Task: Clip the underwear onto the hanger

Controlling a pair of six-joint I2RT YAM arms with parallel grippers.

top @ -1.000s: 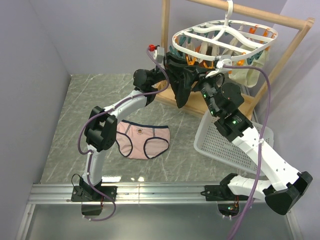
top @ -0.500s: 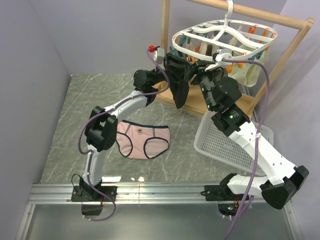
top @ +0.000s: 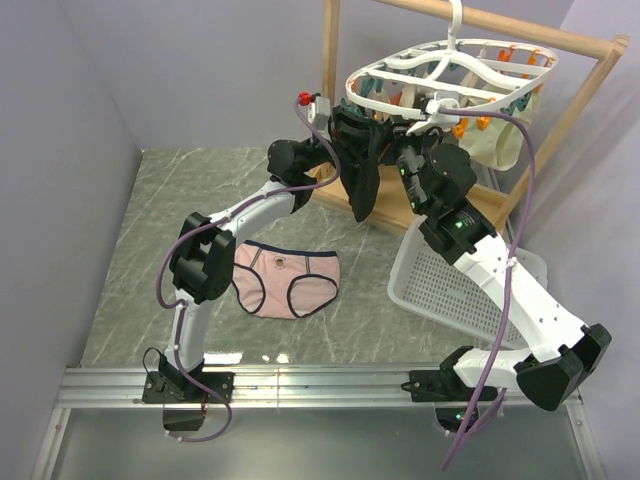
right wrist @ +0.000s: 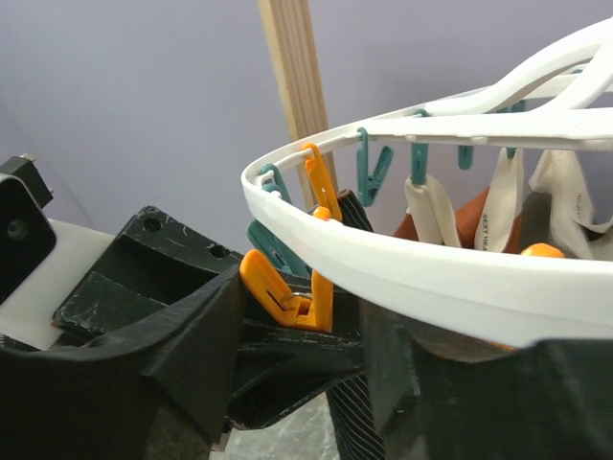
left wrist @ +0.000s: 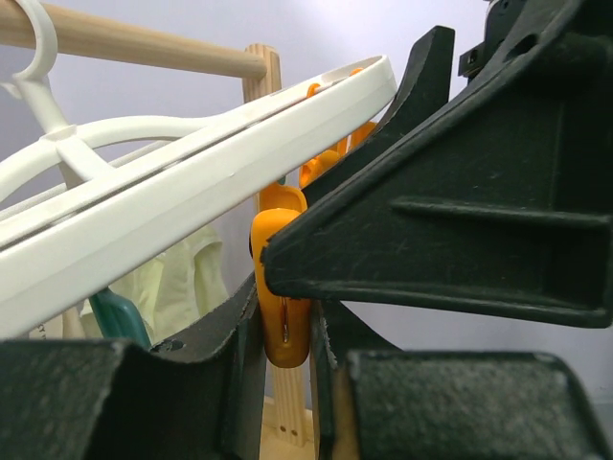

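pink underwear: laid flat on the table, well below the hanger; held by nothing.
left gripper: at the hanger's left rim; an orange peg is pinched between its fingers.
right gripper: just beside that peg, under the same rim; jaws are spread.
step judged: a peg is being prepared; the underwear has not yet been lifted.
next move: the waistband must be fetched from below the hanger and fed into an opened peg.
counts: one underwear, one hanger, two grippers, several garments hanging under the hanger; pegs too many to be counted.
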